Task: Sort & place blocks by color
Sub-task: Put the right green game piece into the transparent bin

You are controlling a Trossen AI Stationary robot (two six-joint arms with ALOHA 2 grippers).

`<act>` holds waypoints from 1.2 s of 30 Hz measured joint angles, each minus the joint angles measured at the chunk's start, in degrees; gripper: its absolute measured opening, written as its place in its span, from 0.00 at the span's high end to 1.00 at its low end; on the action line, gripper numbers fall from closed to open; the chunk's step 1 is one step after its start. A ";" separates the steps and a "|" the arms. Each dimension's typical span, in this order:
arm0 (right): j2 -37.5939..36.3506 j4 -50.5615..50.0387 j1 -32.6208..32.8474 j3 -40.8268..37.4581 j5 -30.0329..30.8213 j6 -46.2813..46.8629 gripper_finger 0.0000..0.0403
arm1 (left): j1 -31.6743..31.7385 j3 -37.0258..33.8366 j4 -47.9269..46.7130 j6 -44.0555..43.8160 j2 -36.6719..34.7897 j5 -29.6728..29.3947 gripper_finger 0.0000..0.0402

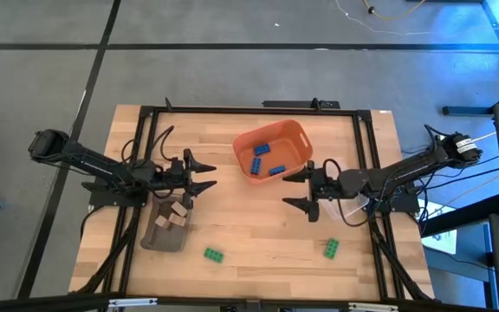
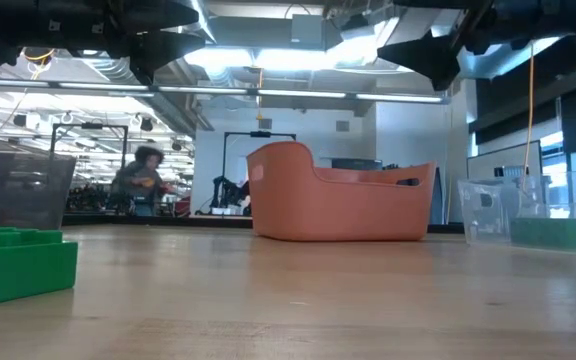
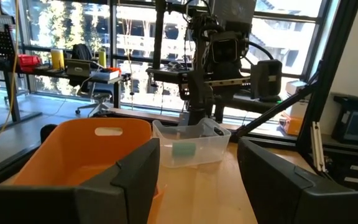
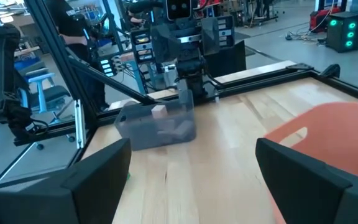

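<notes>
The blocks are sorted by color, and each color gets its own box. The orange bin (image 1: 273, 149) sits near the far edge of the surface (image 1: 258, 234), in the middle, and three blue blocks (image 1: 265, 159) lie inside it. The grey-brown tray (image 1: 168, 227) sits toward the near left corner and holds the tan blocks (image 1: 177, 216). A clear box (image 1: 346, 208) stands by the right edge with something pale green inside, so that looks like the green box.

Two green blocks are not put away yet. One green block (image 1: 214, 255) lies near the near edge, just right of the tray. The other green block (image 1: 331, 249) lies nearer the near right corner.

The left pincer (image 1: 203, 173) hangs over the far end of the tray with its fingers half open, holding nothing. The right pincer (image 1: 299, 191) hangs between the orange bin and the clear box, wide apart and also empty. It is closer to the second green block, so that one is probably its job.
</notes>
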 joint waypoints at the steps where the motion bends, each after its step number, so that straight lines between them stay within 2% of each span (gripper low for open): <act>1: 0.00 0.00 0.00 0.00 0.02 -0.08 0.14 | 0.00 0.00 -0.01 0.07 0.00 0.00 0.48; 18: 0.00 -0.04 -0.02 0.09 -0.70 -1.09 0.14 | 0.00 -0.01 -1.39 -0.32 0.00 0.09 0.48; 23: 0.17 0.93 0.64 0.11 -9.82 -1.93 0.14 | 0.00 -0.02 -1.37 -0.32 0.00 0.09 0.48; 27: 0.38 -0.22 5.89 0.55 -15.79 -1.52 0.14 | 0.00 0.00 -1.37 -0.32 0.00 0.09 0.48; 30: 0.45 -10.30 12.49 4.23 -12.70 1.82 0.14 | 0.00 -0.01 -1.34 -0.02 0.00 0.07 0.48; 36: 6.94 -46.33 24.94 22.77 0.85 13.42 0.14 | 0.00 -0.02 -1.34 -0.04 0.00 -0.09 0.48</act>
